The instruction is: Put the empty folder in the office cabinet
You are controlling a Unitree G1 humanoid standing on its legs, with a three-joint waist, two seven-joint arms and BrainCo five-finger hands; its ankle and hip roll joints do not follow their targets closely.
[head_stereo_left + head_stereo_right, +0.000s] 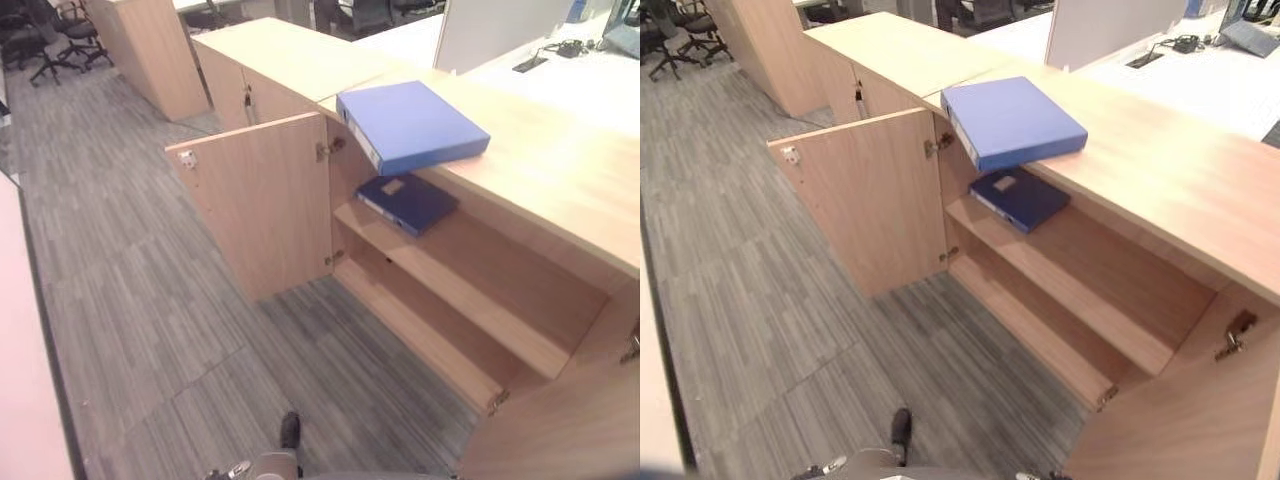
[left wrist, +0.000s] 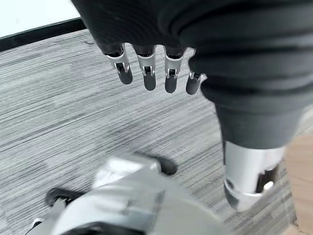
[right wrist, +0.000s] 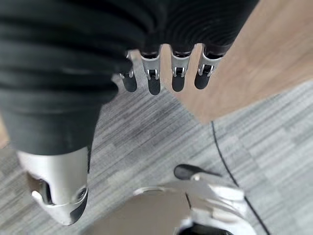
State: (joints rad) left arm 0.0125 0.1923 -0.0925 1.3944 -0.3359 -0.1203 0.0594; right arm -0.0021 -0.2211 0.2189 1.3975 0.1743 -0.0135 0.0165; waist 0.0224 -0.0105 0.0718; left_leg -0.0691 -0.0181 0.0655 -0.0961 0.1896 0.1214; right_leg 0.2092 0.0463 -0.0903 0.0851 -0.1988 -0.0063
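Well away from both hands, the light blue folder (image 1: 410, 125) lies flat on the cabinet top (image 1: 560, 180), overhanging its front edge above a dark blue folder (image 1: 408, 202) on the upper shelf (image 1: 470, 280). Left hand (image 2: 146, 73) and right hand (image 3: 166, 73) hang with relaxed, empty fingers over the carpet (image 1: 150, 300), cabinet door (image 1: 260, 200) open.

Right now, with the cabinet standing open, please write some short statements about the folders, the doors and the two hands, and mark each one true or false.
1. A light blue folder lies on the cabinet top. True.
2. The upper shelf is bare. False: a dark blue folder lies on it.
3. The left cabinet door is closed. False: it stands open.
4. The left hand holds nothing. True.
5. The right hand grips a folder. False: it hangs open over the floor.
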